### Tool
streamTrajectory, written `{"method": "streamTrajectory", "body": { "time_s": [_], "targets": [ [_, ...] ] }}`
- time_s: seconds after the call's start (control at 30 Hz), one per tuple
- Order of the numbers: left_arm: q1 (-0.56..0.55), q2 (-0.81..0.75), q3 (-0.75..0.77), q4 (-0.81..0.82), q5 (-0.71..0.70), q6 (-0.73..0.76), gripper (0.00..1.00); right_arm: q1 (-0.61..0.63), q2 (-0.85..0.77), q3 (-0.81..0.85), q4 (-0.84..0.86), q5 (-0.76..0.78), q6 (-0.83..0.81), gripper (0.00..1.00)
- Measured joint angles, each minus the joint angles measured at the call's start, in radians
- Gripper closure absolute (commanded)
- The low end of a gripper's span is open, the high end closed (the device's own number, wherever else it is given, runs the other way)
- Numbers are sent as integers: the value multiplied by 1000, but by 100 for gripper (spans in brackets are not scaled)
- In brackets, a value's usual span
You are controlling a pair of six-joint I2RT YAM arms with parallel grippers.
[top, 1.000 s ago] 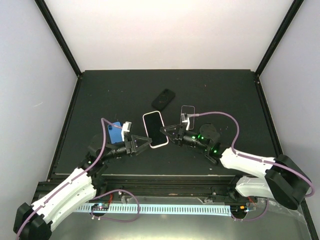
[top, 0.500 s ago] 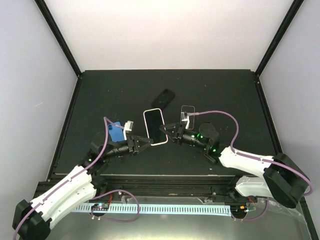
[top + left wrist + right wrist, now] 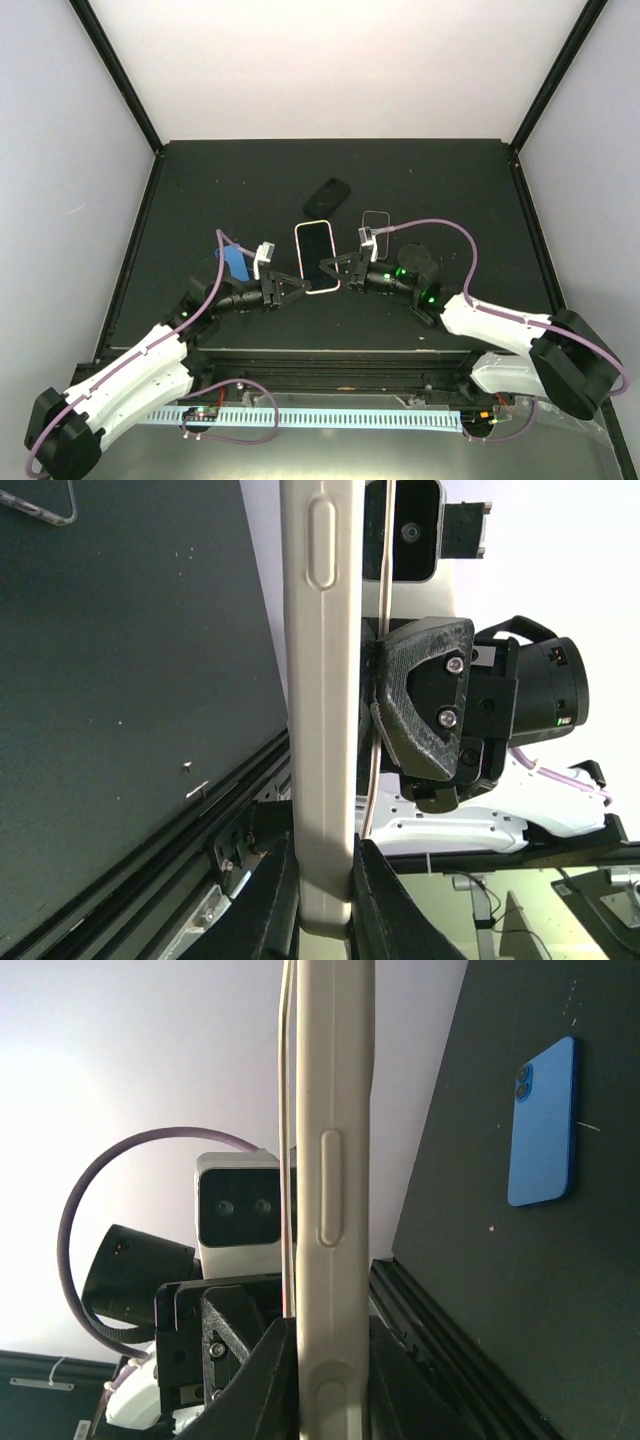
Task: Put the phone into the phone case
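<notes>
The black table (image 3: 450,180) carries everything, and the two arms reach in from its near edge toward the middle; between them they hold a cream phone case (image 3: 315,255) off the surface, near end down, probably so that both can work on it at once. The left claw (image 3: 296,286) is clenched on the case's near left corner and the right claw (image 3: 330,270) on its near right edge; each wrist view shows the case edge-on, pinched between its own fingers, with the other claw just behind it. The case's face looks dark from above; I cannot tell whether it is empty. A blue phone (image 3: 236,264), likely the one to go in, lies flat beside the left arm, apart from the case; a black case-like thing (image 3: 326,196) and a clear case (image 3: 376,222) lie farther back, untouched.
</notes>
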Motion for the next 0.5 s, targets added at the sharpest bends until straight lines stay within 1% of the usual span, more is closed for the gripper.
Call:
{"method": "streamTrajectory", "body": {
  "time_s": [0.17, 0.33, 0.43, 0.47, 0.5],
  "targets": [
    [-5, 1, 6, -39, -17, 33, 62, 1, -46, -1, -64, -6, -40, 89],
    [-4, -2, 32, -99, -65, 71, 34, -1, -91, -5, -138, -14, -79, 89],
    [-4, -1, 44, -142, -103, 84, 23, -9, -108, -12, -169, -15, -88, 89],
    [-4, 0, 45, -146, -106, 88, 16, -16, -112, -14, -182, -17, -93, 90],
    [-4, 0, 50, -164, -117, 97, 12, -26, -114, -15, -195, -19, -98, 90]
  ]
}}
